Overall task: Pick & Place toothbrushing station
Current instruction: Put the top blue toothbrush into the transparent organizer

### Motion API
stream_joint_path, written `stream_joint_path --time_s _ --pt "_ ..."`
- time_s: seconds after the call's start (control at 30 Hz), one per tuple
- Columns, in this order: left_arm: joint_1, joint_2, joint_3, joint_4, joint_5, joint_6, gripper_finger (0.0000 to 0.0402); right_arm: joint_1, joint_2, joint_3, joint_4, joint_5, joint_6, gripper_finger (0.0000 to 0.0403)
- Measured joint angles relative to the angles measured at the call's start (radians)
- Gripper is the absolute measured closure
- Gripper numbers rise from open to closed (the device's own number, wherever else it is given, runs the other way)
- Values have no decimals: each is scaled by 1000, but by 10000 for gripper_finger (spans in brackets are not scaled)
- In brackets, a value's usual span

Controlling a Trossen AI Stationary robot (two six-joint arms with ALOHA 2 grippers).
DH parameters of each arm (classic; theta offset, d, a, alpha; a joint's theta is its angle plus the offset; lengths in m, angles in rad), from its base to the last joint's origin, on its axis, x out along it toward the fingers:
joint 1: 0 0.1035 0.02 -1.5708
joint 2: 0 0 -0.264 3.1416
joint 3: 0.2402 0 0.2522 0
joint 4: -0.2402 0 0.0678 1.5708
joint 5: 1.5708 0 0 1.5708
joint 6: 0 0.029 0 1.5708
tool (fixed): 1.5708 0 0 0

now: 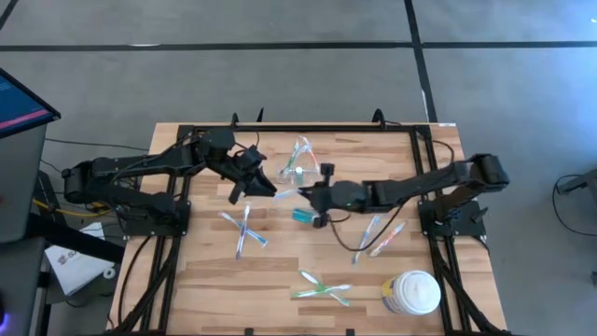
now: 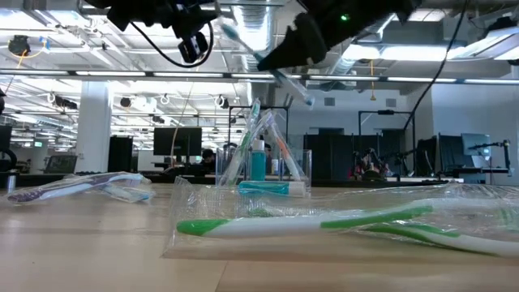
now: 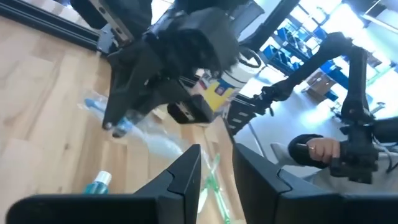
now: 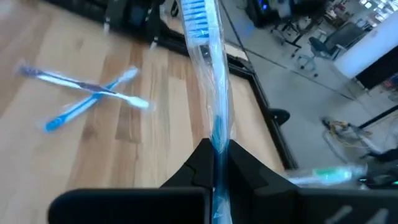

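Note:
The clear holder [image 1: 298,163] stands at the table's far middle with a few toothbrushes leaning in it [image 2: 259,154]. A teal tube [image 1: 303,217] lies just in front of it. My right gripper [image 4: 216,152] is shut on a blue toothbrush in a clear wrapper [image 4: 208,74], raised above the table near the holder [image 1: 284,194]. My left gripper [image 3: 217,177] hangs close to its left [image 1: 266,187], fingers a little apart with nothing between them. Wrapped toothbrushes lie crossed in pairs: blue [image 1: 242,229] and green; another two lie side by side. My right gripper pinches the wrapped blue toothbrush by its handle [image 4: 214,140] between the two fingers. The handle runs along the fingers and out past their tips, with the bristle head [image 4: 198,15] at the free end. The brush is lifted clear of the table, slanting upward [image 2: 268,65].
A white round lidded jar [image 1: 410,294] stands at the near right corner. Black frame rails [image 1: 177,233] run along the table's left, right and far sides. A person's hand [image 3: 317,149] shows in the room beyond the table.

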Motion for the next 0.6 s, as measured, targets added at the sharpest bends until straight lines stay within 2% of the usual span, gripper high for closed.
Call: stream_joint_path --time_s 0.2,0.43,0.6 --pt "0 0 0 0 -43 25 314 -80 -84 -167 254 -133 113 394" --pt "-16 2 0 -1 -110 55 314 -182 -75 -284 530 -277 227 394" --pt "-52 2 0 -1 -163 71 314 -237 -67 -338 669 -307 281 394"
